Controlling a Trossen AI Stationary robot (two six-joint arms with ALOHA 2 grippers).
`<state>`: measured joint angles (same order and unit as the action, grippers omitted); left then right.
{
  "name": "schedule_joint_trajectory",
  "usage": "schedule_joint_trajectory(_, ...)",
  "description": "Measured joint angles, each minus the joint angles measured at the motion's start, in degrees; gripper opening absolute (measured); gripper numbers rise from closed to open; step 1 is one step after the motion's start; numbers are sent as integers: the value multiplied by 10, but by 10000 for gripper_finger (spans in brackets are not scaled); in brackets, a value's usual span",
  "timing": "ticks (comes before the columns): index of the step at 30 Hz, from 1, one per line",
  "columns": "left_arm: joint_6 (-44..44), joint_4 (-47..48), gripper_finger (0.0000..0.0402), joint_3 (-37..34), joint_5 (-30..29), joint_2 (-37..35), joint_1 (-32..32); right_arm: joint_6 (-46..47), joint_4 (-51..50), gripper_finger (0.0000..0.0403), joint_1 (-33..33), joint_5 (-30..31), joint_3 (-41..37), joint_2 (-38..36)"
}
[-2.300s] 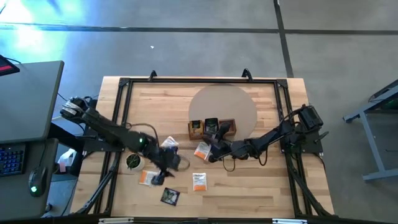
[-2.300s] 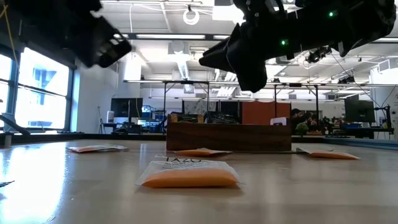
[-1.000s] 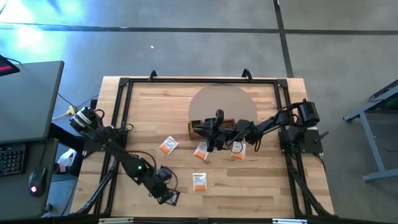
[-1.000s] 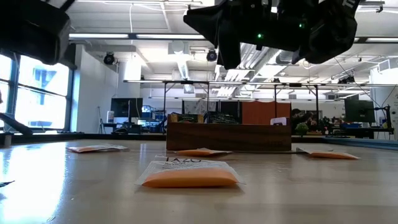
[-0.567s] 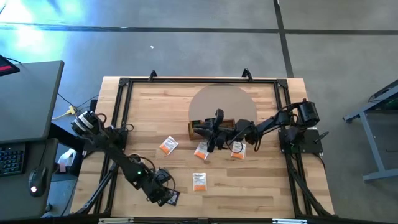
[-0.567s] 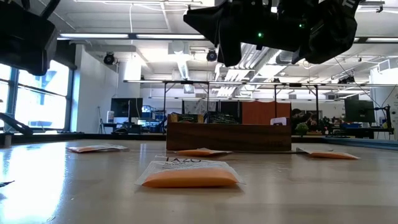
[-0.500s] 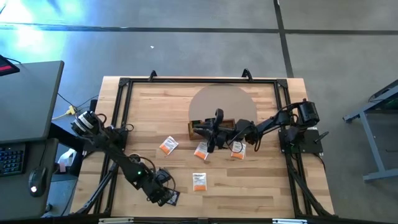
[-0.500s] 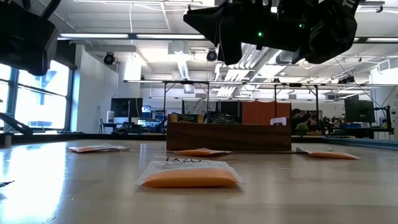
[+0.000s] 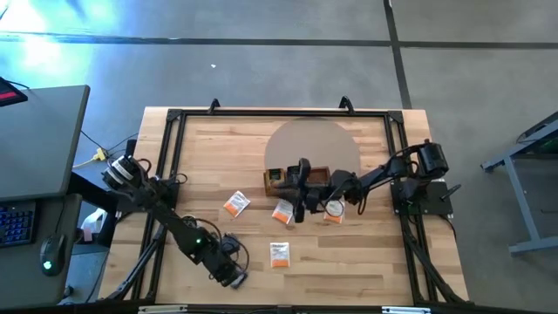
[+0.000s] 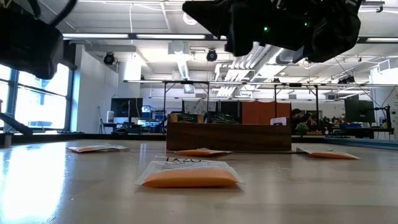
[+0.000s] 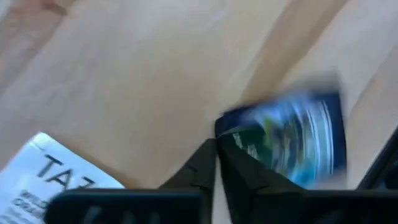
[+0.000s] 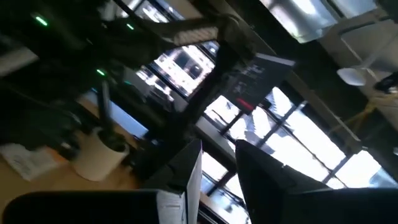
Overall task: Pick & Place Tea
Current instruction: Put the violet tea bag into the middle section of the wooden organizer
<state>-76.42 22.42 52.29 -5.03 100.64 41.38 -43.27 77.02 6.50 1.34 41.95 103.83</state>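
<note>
a: where's the left hand (image 9: 234,277)?

b: at the bench's (image 9: 375,262) near edge, fingers pinched shut on the rim of a black tea packet (image 11: 292,140). three orange-and-white packets (image 9: 280,254) lie loose mid-bench, near the wooden tray (image 9: 296,180).

a: and the right hand (image 9: 299,212)?

b: held over the tray's front with nothing between its fingers.

a: how should these handle?

b: light, thin, likely slick foil. i'd take an edge; a flat one gives little to grab.
</note>
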Motion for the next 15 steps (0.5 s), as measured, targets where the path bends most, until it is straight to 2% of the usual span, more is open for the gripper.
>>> schedule_joint_trajectory(2,13,2,7,0,2,0,-13,17,-12,94,8,-26,0,0)
schedule_joint_trajectory(8,65,5,10,-1,21,0,-58,86,-107,94,37,-152,0,0)
schedule_joint_trajectory(11,88,6,3,-1,20,0,-84,123,-168,94,61,-158,11,0)
schedule_joint_trajectory(15,138,7,5,-1,5,-3,-115,156,-296,94,104,-149,55,0)
